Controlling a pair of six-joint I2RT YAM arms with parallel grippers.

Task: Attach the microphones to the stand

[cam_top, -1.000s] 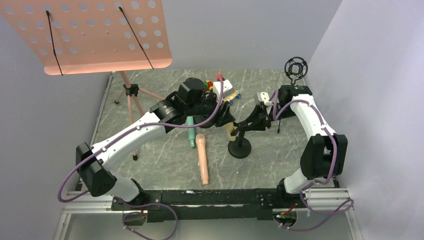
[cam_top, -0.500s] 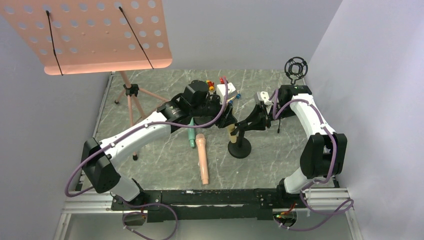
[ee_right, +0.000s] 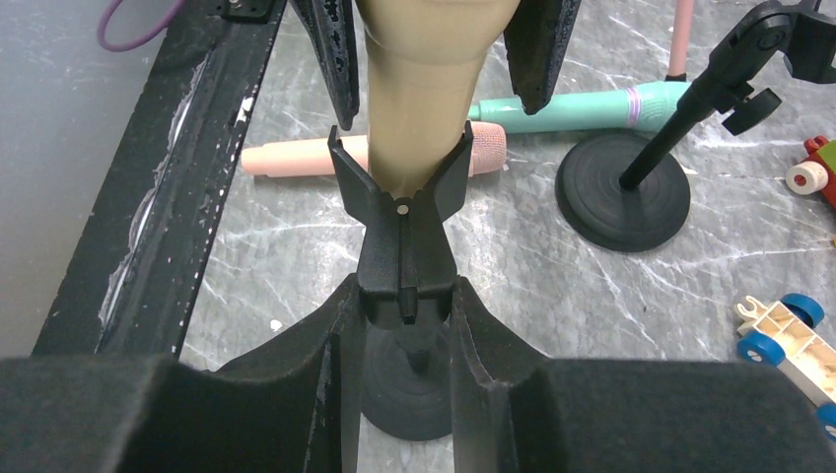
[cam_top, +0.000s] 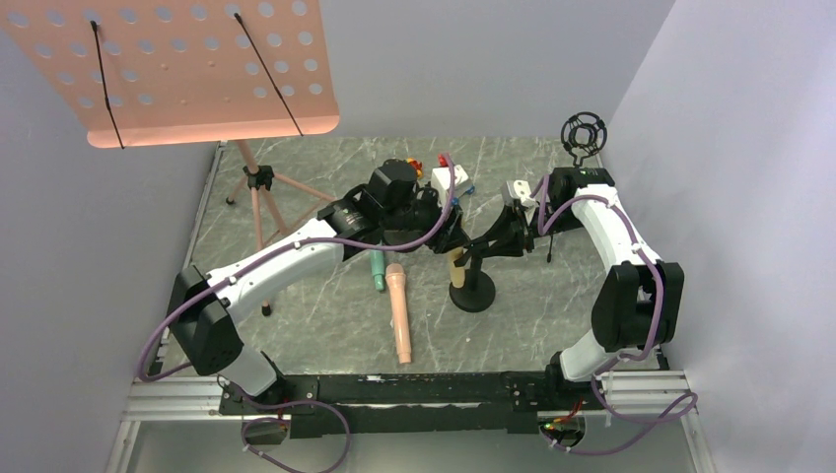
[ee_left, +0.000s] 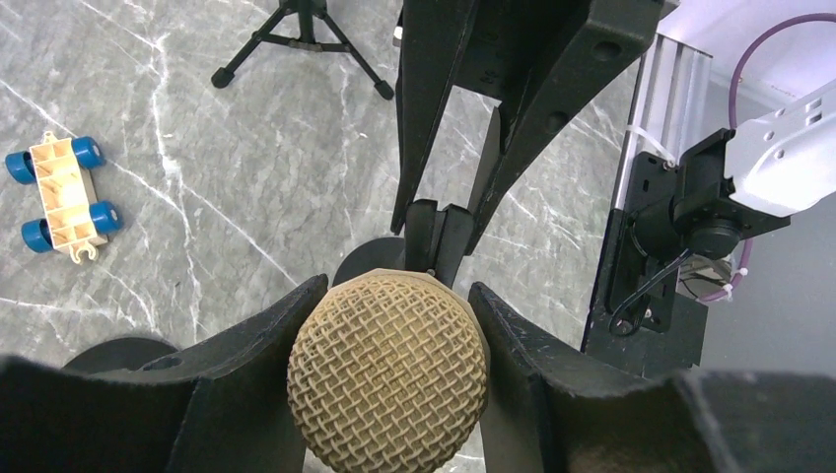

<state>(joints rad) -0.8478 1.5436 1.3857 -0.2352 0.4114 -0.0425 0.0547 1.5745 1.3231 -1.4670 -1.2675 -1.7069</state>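
Note:
My left gripper (cam_top: 452,241) is shut on the pale yellow microphone (cam_top: 454,260); its mesh head (ee_left: 387,370) fills the space between my fingers. The handle (ee_right: 424,89) stands upright with its lower end in the forked clip (ee_right: 406,246) of the black stand, whose round base (cam_top: 472,293) is on the table. My right gripper (cam_top: 490,241) is shut on that clip from the right, as the right wrist view shows (ee_right: 406,325). The peach-pink microphone (cam_top: 399,310) and the mint-green microphone (cam_top: 377,271) lie on the table left of the stand.
A second black stand (ee_right: 621,197) rises beyond the green microphone. A stand with a ring-shaped mount (cam_top: 584,133) is at the back right. Toy cars (ee_left: 61,192) lie behind. A pink music stand (cam_top: 187,69) on a tripod is at the back left.
My left arm has moved down a little, bringing the yellow microphone closer over the clip. The right arm has stayed still.

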